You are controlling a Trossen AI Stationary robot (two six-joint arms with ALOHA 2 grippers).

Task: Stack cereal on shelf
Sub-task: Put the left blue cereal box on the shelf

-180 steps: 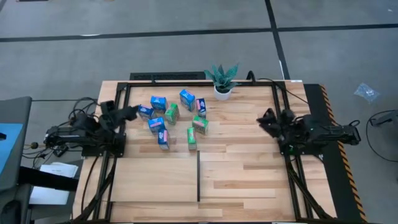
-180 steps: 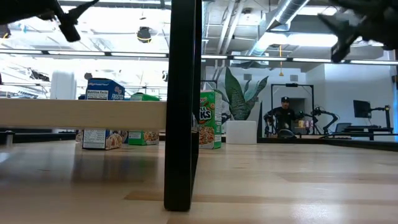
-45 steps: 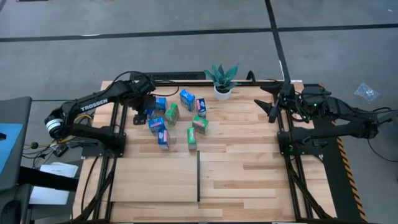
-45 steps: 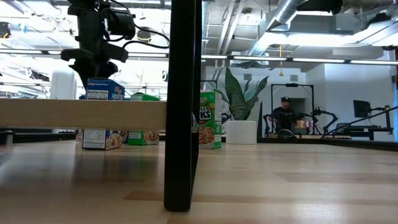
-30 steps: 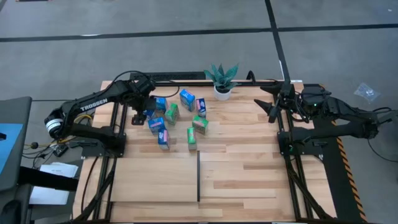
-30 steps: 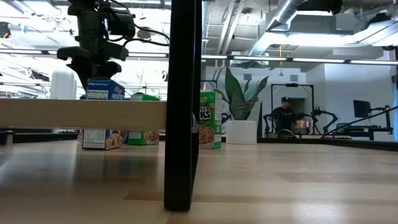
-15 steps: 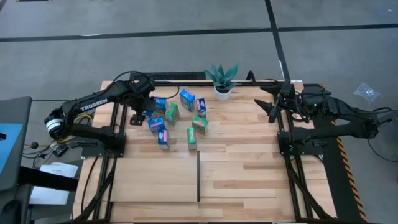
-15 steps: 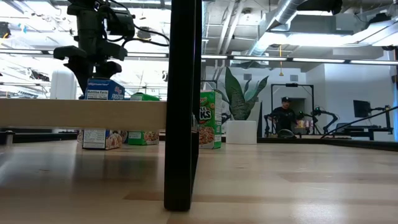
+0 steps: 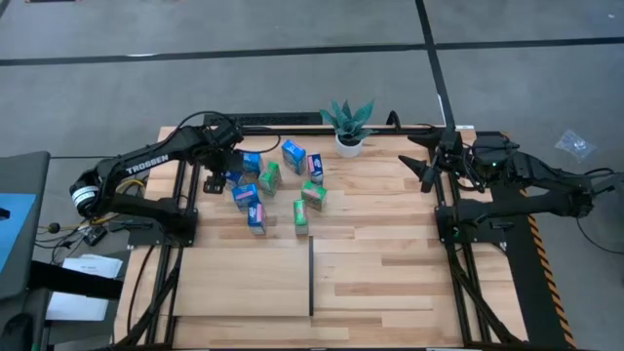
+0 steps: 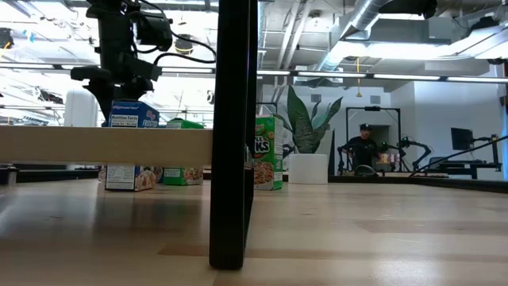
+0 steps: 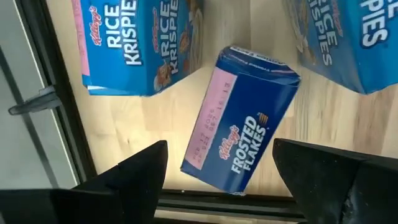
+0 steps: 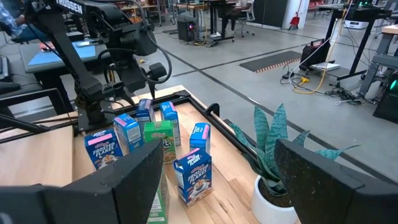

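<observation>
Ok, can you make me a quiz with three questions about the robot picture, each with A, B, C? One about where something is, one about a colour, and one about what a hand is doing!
1. Where is the potted plant?
A. By the table's far edge
B. In the middle of the table
C. On the floor

2. What colour is the Frosted Flakes box lying under the left hand?
A. Green
B. Blue
C. Yellow

3. What is the left hand doing?
A. Squeezing a box
B. Resting shut on the wood
C. Hovering open above a box

Answers:
1 A, the high view shows it beside the black rail there.
2 B, the left wrist view shows blue card with a pink side.
3 C, its fingers stand apart on either side of the box, not touching it.
</observation>
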